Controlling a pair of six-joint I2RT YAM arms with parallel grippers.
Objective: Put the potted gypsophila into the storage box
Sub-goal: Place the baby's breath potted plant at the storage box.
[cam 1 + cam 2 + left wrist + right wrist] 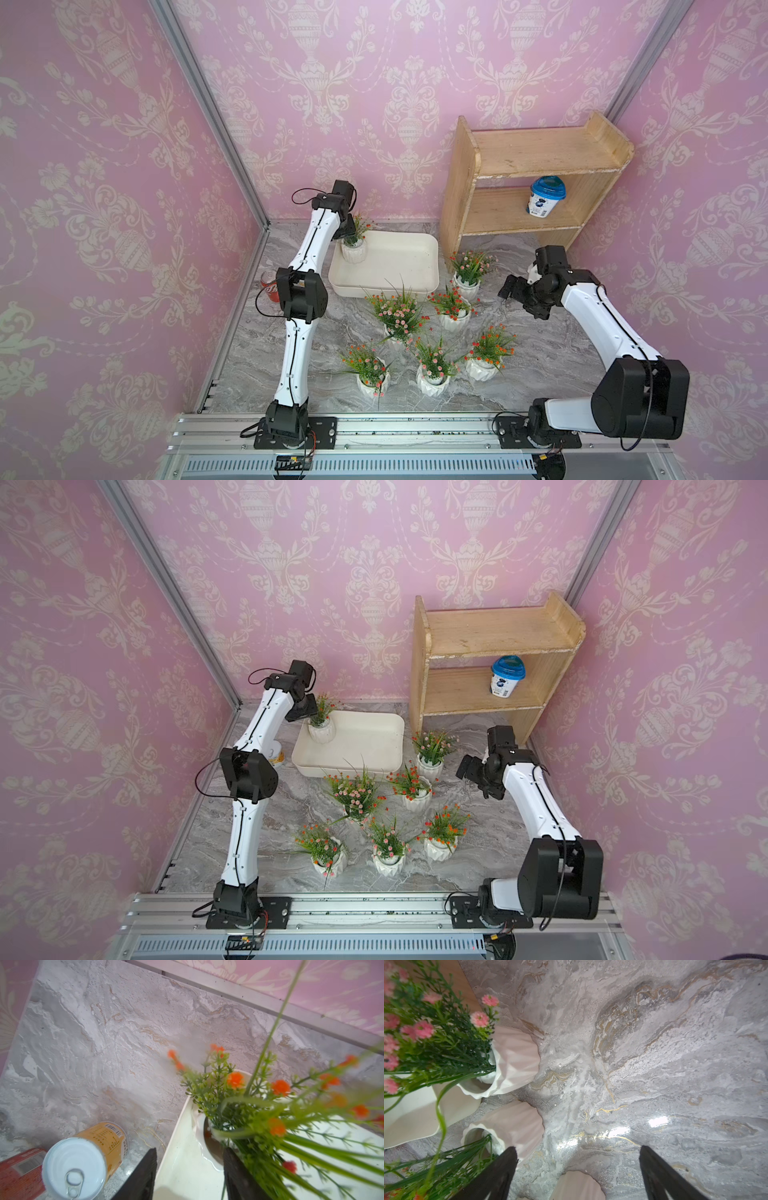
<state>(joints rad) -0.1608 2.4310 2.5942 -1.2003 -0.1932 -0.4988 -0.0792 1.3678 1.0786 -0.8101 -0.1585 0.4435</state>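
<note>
The potted gypsophila point(353, 248) is a white pot with a ribbed wall, filled with thin green sprigs and small orange blooms. It stands upright inside the storage box point(399, 262), in the far corner on the left arm's side, close against the wall. The left gripper point(190, 1150) hangs over it with its jaws part-way apart. In the left wrist view one dark finger point(145, 1174) sits outside the pot with a clear gap to its rim. The other finger is among the leaves at the pot's mouth, so the pot is not pinched.

The box is shallow, cream-white and round-cornered, and it lies on the grey marbled table point(540, 353). Just outside its left wall stand two cans, a red can point(18, 1169) and an orange can point(83, 1157) with a white top. Past its far right corner stands one wooden shelf point(536, 153) with one blue-lidded cup point(547, 198) on its middle board.

Six more flowerpots of the same kind stand on the table, in front of the box and to its right. The pink-flowered pot point(399, 318) is nearest the box, and its long blades cross the near wall in both top views.

The right gripper point(577, 1148) hovers over the table beside the rightmost pots, well apart from the box, with its jaws spread wide and gripping nothing.
</note>
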